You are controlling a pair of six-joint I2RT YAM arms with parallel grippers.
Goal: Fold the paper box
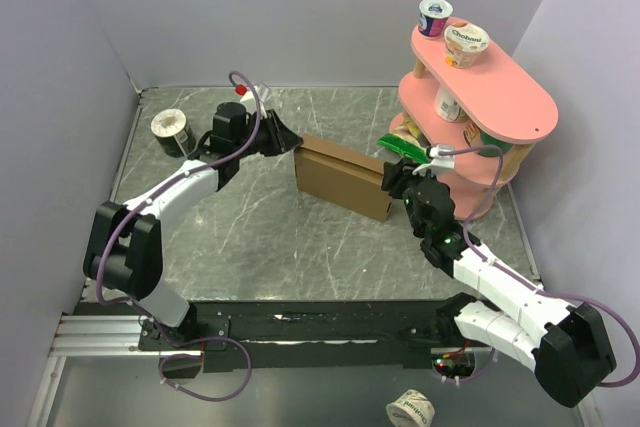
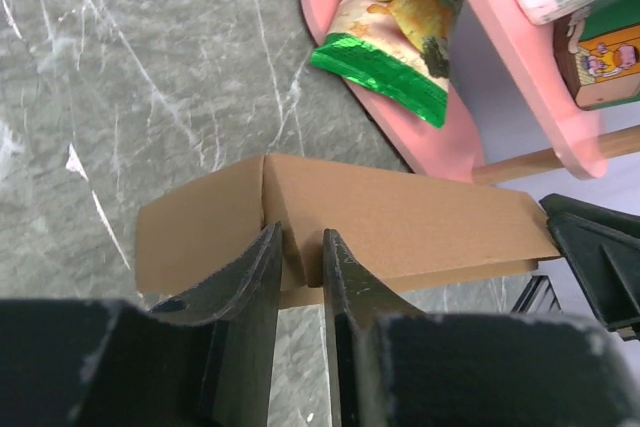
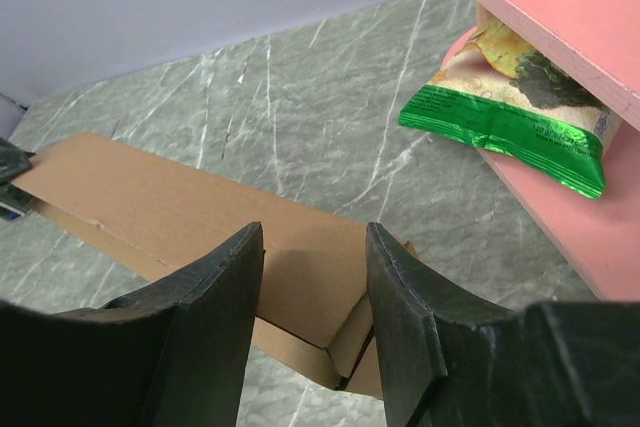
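The paper box (image 1: 345, 179) is a brown cardboard box, lying mid-table with its lid folded down. My left gripper (image 1: 293, 144) is at its left end. In the left wrist view the box (image 2: 400, 217) fills the middle, and the left gripper (image 2: 298, 237) has its narrow-set fingers pinching a cardboard fold at the box's corner. My right gripper (image 1: 390, 179) is at the box's right end. In the right wrist view the right gripper (image 3: 312, 232) stands open over the lid (image 3: 150, 197), above the corner where a side flap tucks in.
A pink three-tier rack (image 1: 500, 107) stands just right of the box. A green chip bag (image 1: 405, 145) lies on its lowest tier and yogurt cups (image 1: 466, 44) stand on top. A paper cup (image 1: 170, 129) stands back left. Grey walls enclose the table.
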